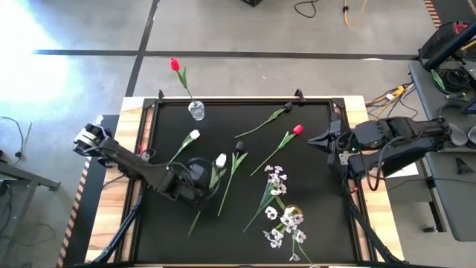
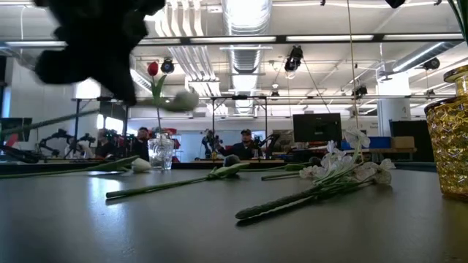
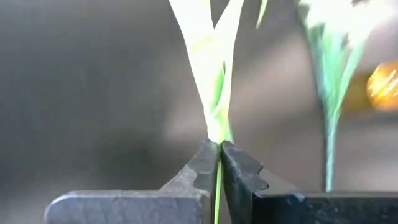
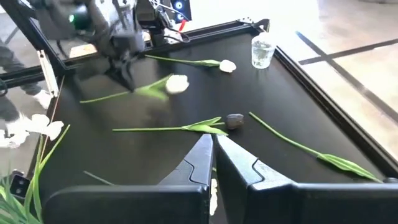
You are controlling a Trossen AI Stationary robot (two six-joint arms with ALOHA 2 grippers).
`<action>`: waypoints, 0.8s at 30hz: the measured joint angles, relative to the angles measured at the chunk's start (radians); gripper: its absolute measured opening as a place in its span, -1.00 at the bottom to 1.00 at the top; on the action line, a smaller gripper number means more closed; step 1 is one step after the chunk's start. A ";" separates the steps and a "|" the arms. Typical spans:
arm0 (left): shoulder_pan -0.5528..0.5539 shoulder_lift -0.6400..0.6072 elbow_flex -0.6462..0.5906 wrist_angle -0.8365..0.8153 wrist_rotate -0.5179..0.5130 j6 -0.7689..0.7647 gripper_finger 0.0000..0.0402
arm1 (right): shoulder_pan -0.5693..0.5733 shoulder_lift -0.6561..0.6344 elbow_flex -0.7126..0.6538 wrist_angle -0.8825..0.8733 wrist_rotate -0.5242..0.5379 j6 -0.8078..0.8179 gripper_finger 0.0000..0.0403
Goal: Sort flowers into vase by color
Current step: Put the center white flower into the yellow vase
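Overhead, your left end effector (image 1: 199, 179) sat over the middle-left of the black tabletop (image 1: 312, 223), its two fingers clamped on the thin green stem of a white tulip (image 1: 221, 160). Its wrist camera showed the stem pinched tight between the dark serrated fingers (image 3: 239, 171), pale leaves rising just beyond them. From table height that flower looked lifted off the surface, its white head blurred in the air under the arm.

A second white tulip (image 1: 194, 135) lay flat just beside the left arm, toward the far edge. A dark tulip (image 1: 239, 147) lay close to the held flower, and another dark tulip (image 1: 287, 107) lay near the far rim. One red tulip (image 1: 297, 129) lay on the right half of the tabletop; the other red tulip (image 1: 175, 64) stood upright in the small clear glass vase (image 1: 196, 111) at the far edge. Sprays of small white blossoms (image 1: 279, 195) lay toward the near right, around an amber textured glass vase (image 1: 291, 214).

Your right end effector (image 1: 311, 140) waited at the right edge, fingers together and holding nothing.
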 joint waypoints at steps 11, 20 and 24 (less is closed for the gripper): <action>0.320 -0.048 0.320 0.269 -0.135 0.814 -1.00 | 0.000 0.015 0.013 0.162 -0.047 -0.097 -0.91; 0.517 0.063 0.447 0.723 0.317 1.146 -1.00 | 0.000 0.077 0.013 0.506 -0.040 -0.054 -0.51; 0.530 0.166 0.581 0.734 0.463 1.218 -1.00 | 0.000 0.105 0.022 0.596 -0.016 -0.044 -0.29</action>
